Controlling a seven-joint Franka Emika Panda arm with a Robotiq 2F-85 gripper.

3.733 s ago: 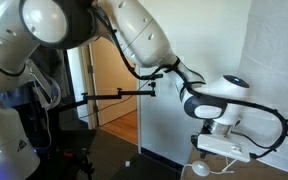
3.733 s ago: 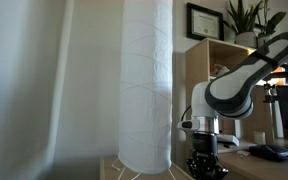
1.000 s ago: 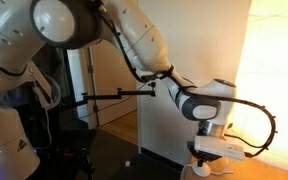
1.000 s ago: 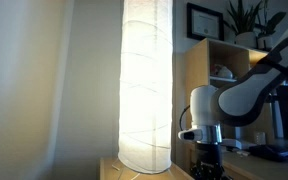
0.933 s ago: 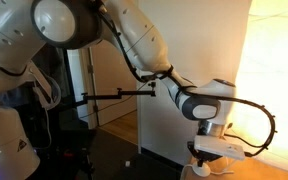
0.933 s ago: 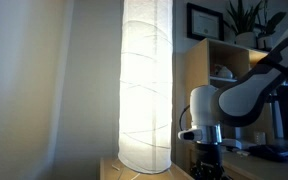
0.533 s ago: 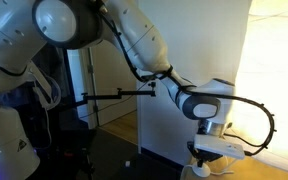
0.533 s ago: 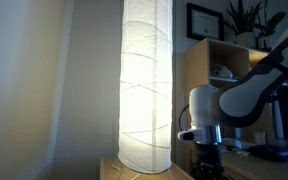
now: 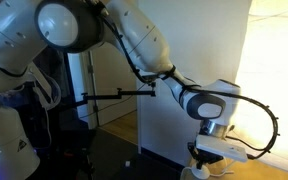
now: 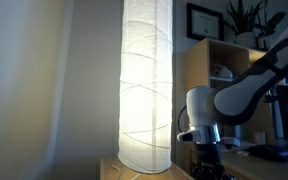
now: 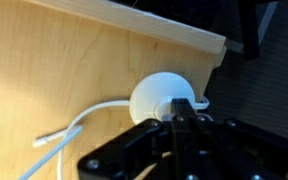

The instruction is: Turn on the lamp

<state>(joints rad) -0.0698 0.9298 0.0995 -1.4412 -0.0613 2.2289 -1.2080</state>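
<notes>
The lamp [image 10: 146,80] is a tall off-white fabric column and it glows brightly; its lit shade also fills the right edge of an exterior view [image 9: 280,70]. Its round white disc switch [image 11: 160,94] lies on the wooden base with the white cord [image 11: 84,122] running off to the left. It also shows in an exterior view [image 9: 198,171]. My gripper [image 11: 180,110] is shut, its fingertips together and right over the disc's near side, seemingly touching it. In both exterior views the gripper [image 9: 208,160] [image 10: 204,167] points down beside the lamp's foot.
The wooden base ends at a raised edge [image 11: 184,34], with dark floor [image 11: 276,90] beyond. A small black device on a thin black arm [image 9: 119,95] reaches in from a stand. A wooden shelf [image 10: 196,70] with a framed picture [image 10: 202,20] and a plant [image 10: 246,16] stands behind the arm.
The lamp was dark 3.7 s ago and is now lit. Over the last second the arm has only shifted slightly above the switch.
</notes>
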